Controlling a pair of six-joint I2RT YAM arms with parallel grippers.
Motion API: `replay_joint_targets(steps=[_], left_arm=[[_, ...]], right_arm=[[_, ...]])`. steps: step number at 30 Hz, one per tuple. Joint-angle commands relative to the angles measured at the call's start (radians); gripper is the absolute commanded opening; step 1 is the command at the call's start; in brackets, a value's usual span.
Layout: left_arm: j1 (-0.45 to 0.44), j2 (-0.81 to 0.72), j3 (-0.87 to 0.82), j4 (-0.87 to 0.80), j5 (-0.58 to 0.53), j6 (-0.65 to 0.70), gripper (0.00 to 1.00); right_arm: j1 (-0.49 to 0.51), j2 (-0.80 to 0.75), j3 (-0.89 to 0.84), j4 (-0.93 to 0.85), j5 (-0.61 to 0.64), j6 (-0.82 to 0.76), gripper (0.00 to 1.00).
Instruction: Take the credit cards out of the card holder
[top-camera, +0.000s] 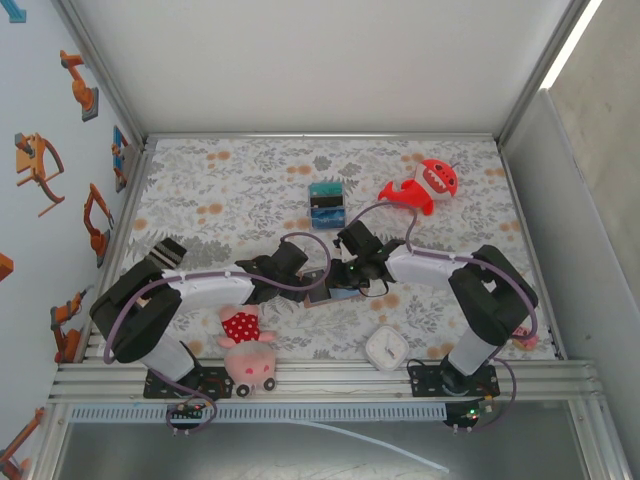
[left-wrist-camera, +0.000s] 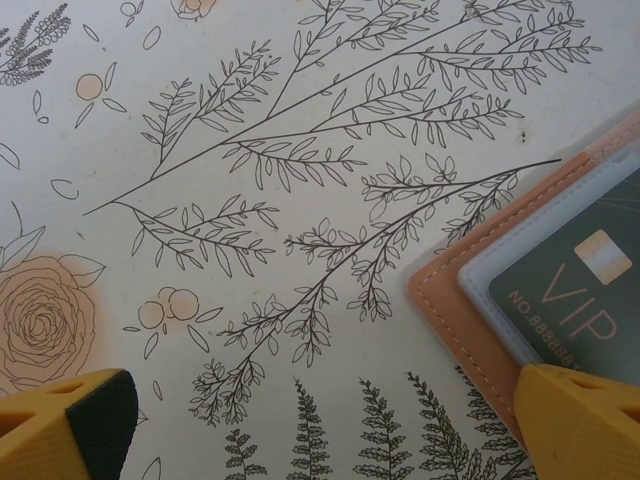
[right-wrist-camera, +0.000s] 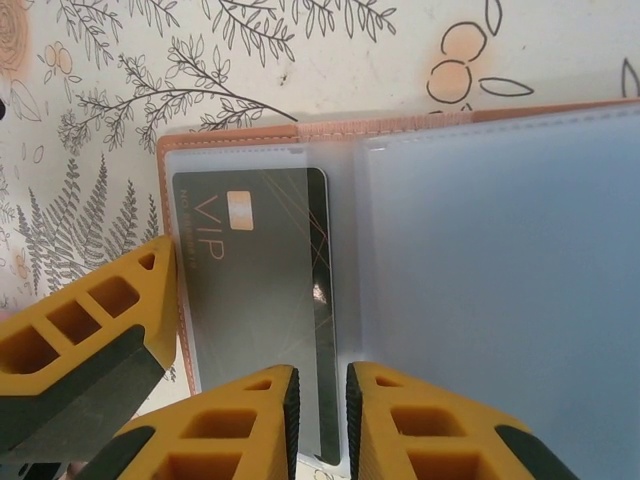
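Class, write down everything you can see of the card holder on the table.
The card holder lies opened flat on the floral cloth. Its tan, leather-like cover shows as a stitched border around two cloudy blue-grey plastic pockets. One pocket holds a dark VIP card with a gold chip; the other looks empty. The right gripper, jaws narrowly apart, sits over one end of the card.

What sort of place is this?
Probably a robot test booth: a left arm and right arm bolted to a metal rail, walls boxing in the table, toy props like the shark.

card holder (left-wrist-camera: 450, 305) cropped (rightward), credit card (left-wrist-camera: 575, 290) part-hidden
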Motion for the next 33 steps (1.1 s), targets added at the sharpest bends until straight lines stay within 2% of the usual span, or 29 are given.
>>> replay_joint_targets(steps=[1, 19, 29, 33], left_arm=[[-0.008, 0.012, 0.028, -0.028, -0.015, -0.003, 0.97], [-0.019, 0.036, 0.042, -0.055, -0.031, 0.004, 0.97], [-0.037, 0.067, 0.064, -0.09, -0.068, 0.022, 0.97], [-0.045, 0.072, 0.068, -0.096, -0.077, 0.024, 0.97]], right_arm=[[0.005, 0.005, 0.024, 0.016, -0.019, 0.012, 0.2], [0.005, 0.052, 0.013, 0.027, -0.017, 0.006, 0.18], [-0.015, 0.049, -0.05, 0.153, -0.099, 0.058, 0.12], [-0.023, 0.032, -0.063, 0.168, -0.105, 0.063, 0.05]])
